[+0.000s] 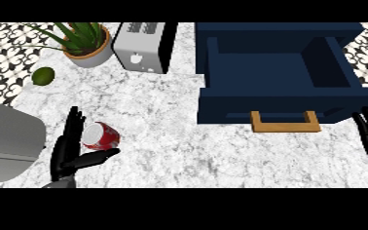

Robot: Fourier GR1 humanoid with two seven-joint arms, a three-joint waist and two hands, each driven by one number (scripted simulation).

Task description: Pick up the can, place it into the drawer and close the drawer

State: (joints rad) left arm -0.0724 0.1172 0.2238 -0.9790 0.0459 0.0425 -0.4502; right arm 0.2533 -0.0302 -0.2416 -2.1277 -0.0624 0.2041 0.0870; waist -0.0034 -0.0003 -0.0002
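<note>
A red can (102,136) with a white end stands on the marble counter, low at the left. My left hand (66,148) stands right beside it on its left, fingers straight and pointing away from me, thumb stretched out under the can's near side. The hand is open and its fingers do not curl round the can. The dark blue drawer (273,108) stands pulled out at the right, its inside bare, with a wooden handle (285,126) on its front. Only a thin edge of my right hand (361,126) shows at the right border, fingers up, beside the drawer's front corner.
A silver toaster (146,46) and a potted green plant (86,46) stand at the back left. A small green fruit (44,76) lies in front of the plant. A large grey rounded shape (16,141) fills the left edge beside my left hand.
</note>
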